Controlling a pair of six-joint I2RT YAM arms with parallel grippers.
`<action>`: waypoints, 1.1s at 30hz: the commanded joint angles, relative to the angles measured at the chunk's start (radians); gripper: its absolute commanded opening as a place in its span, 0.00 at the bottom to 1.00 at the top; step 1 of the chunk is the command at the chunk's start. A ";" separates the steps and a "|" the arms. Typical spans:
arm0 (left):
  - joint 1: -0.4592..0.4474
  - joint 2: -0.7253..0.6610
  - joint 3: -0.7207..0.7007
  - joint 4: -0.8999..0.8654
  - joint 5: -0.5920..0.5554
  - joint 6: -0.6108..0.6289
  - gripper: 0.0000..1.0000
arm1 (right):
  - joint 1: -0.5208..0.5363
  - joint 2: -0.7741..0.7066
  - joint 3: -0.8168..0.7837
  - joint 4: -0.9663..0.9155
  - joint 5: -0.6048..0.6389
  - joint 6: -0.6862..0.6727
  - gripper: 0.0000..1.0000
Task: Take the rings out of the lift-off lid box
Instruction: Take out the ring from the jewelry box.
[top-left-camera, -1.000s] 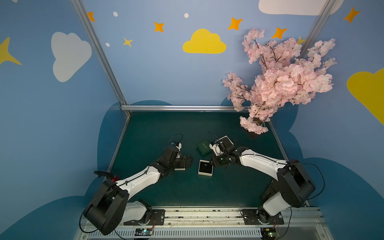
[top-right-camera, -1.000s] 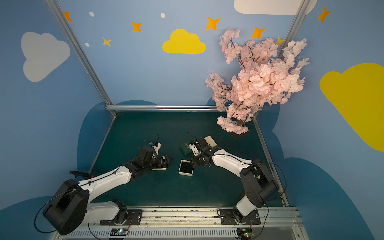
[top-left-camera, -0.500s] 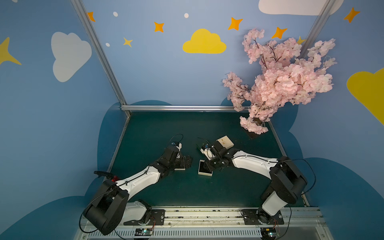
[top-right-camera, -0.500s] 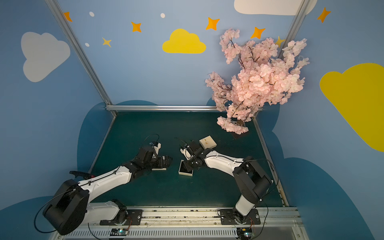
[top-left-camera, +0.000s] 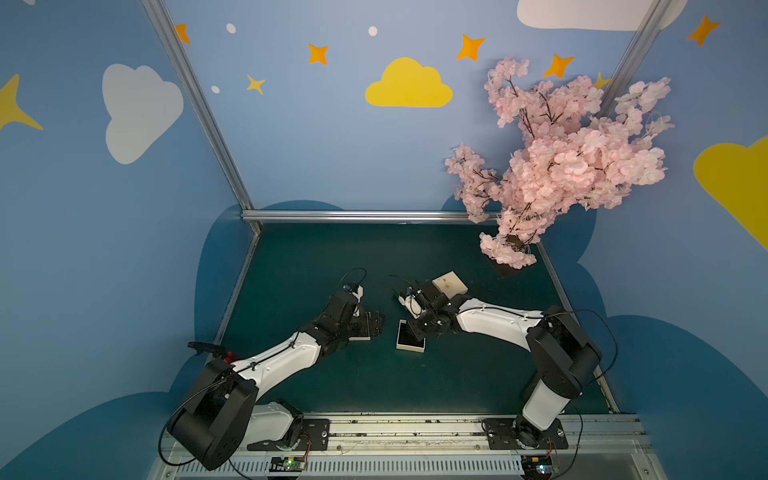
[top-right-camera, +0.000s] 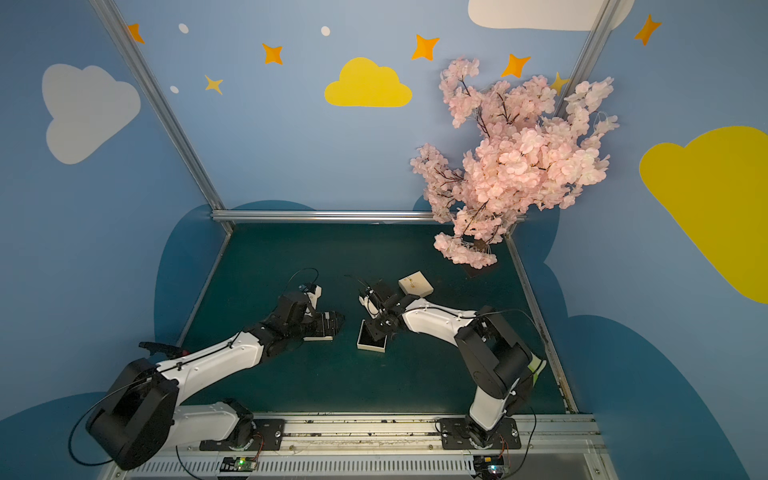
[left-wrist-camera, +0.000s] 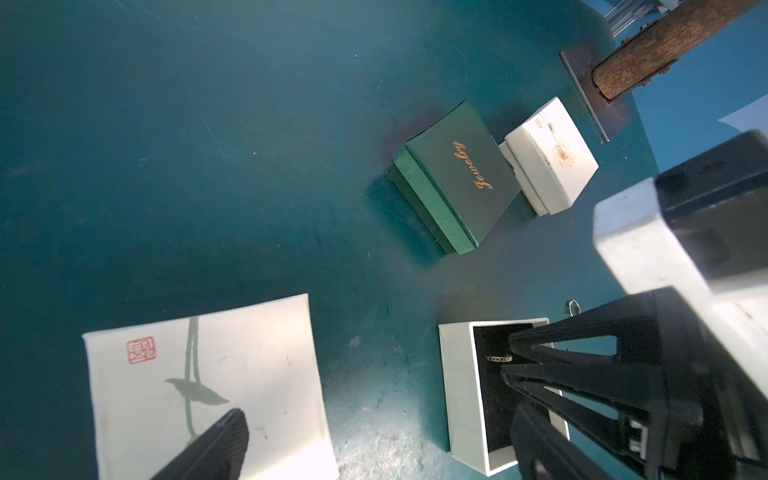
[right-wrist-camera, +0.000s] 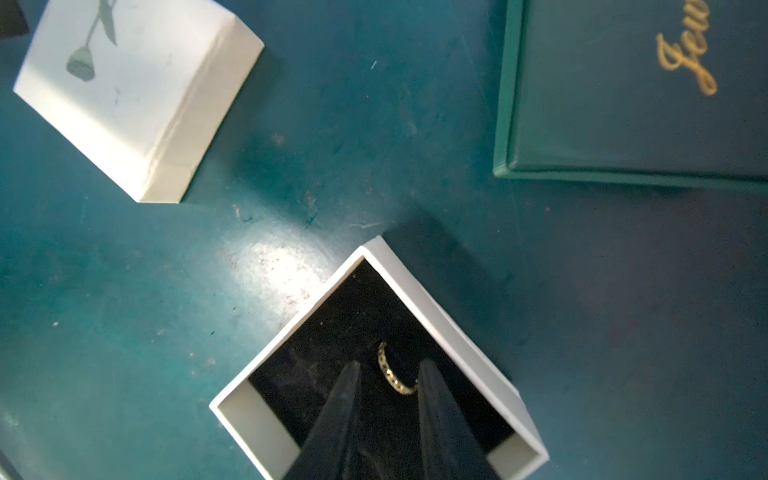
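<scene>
Two black fingertips of the right gripper (right-wrist-camera: 390, 365) reach into the open, black-lined white square card box (right-wrist-camera: 436, 316), jaws partly apart and clamped on nothing — seemingly poised to pinch. Between them, nearer one finger, stands a thin studded metal ring (right-wrist-camera: 388, 373). Just outside the box, a plain silvery ring (left-wrist-camera: 573, 308) lies on the dark green tabletop (left-wrist-camera: 208, 145). At nine o'clock of the box in a top view, the left gripper (top-left-camera: 374, 325) hovers wide open and empty over the white lotus-printed lid (left-wrist-camera: 249, 353) — set aside for access.
</scene>
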 joint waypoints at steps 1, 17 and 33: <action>-0.005 0.014 0.022 -0.014 -0.006 0.018 0.99 | 0.008 0.020 0.026 -0.016 0.022 -0.019 0.27; -0.004 0.020 0.024 -0.017 -0.019 0.019 1.00 | 0.033 0.024 0.002 -0.023 0.106 -0.028 0.15; -0.005 0.025 0.029 -0.030 -0.029 0.017 0.99 | 0.039 -0.005 -0.015 -0.033 0.145 0.036 0.07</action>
